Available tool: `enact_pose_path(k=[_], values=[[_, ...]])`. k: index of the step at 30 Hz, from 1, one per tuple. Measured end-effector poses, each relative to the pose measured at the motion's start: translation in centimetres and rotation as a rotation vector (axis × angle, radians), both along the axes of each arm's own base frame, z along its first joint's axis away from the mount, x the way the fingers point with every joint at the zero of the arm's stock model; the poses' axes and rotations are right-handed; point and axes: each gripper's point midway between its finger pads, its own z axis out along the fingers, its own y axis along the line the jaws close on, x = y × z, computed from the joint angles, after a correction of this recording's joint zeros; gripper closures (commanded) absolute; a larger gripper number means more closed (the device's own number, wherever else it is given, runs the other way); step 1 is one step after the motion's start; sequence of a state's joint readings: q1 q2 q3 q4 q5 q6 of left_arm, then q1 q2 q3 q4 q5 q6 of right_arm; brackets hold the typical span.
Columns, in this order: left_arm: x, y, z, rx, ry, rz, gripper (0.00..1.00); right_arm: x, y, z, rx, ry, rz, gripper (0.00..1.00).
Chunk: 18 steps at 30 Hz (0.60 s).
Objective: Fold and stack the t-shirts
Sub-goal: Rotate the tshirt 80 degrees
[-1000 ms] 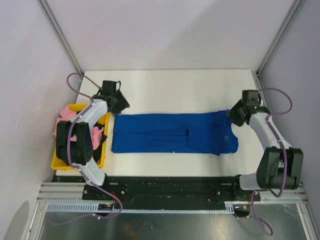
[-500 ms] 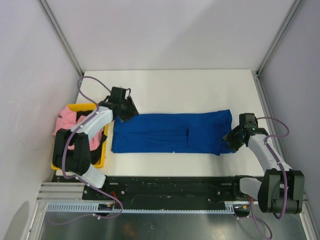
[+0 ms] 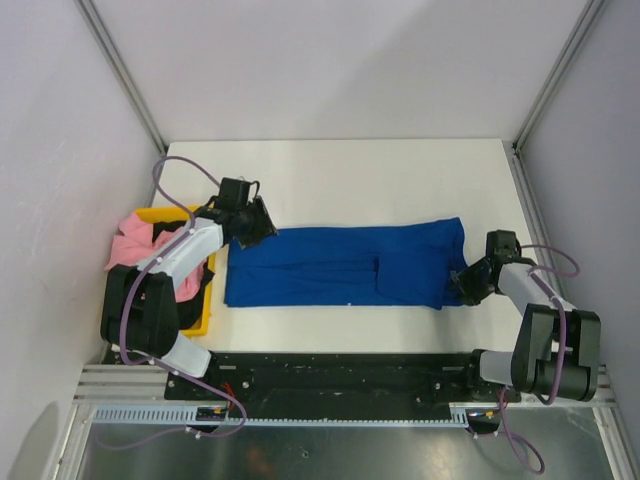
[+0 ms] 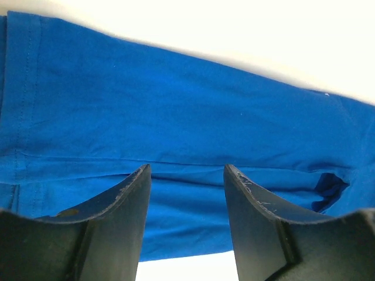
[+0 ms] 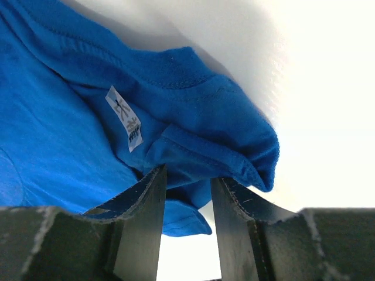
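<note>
Blue t-shirt (image 3: 345, 265) folded into a long strip, flat on the table (image 3: 380, 180).
Left gripper (image 4: 187, 172) over its left end, jaws apart, nothing clamped; right gripper (image 5: 188, 172) at the collar end, jaws apart astride the bunched cloth.

Top camera looks down; wrist cameras close in, all sharing blue t-shirt (image 3: 340, 265).

I've swung the right gripper (image 3: 468, 283) from the blue t-shirt's (image 3: 340, 265) far right corner down to its near right corner, and brought the left gripper (image 3: 255, 228) rightward over the far left corner.
</note>
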<state>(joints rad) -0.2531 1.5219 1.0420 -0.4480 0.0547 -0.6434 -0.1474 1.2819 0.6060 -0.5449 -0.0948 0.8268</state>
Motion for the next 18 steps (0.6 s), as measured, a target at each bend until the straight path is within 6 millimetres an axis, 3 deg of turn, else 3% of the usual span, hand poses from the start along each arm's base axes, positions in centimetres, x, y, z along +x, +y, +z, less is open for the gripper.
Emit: enact_pose_path(k=[5,9,12,18], values=[[-0.3,-0.1,-0.1,0.003,0.001,-0.035,0.42,1.6,-0.8,-0.4,0.038,-0.01,-0.041,0.59],[-0.8,-0.5,-0.2,0.003,0.006,-0.093,0.42,5.2,-1.5,-0.4,0.066,-0.016,-0.053,0.61],[-1.3,-0.7,-0.5,0.006,0.012,-0.131,0.42,10.2,-2.5,-0.1,0.068,-0.054,-0.048,0.61],[-3.1,-1.5,-1.9,0.02,0.051,-0.205,0.43,22.9,-4.8,0.6,0.009,-0.205,-0.002,0.6]])
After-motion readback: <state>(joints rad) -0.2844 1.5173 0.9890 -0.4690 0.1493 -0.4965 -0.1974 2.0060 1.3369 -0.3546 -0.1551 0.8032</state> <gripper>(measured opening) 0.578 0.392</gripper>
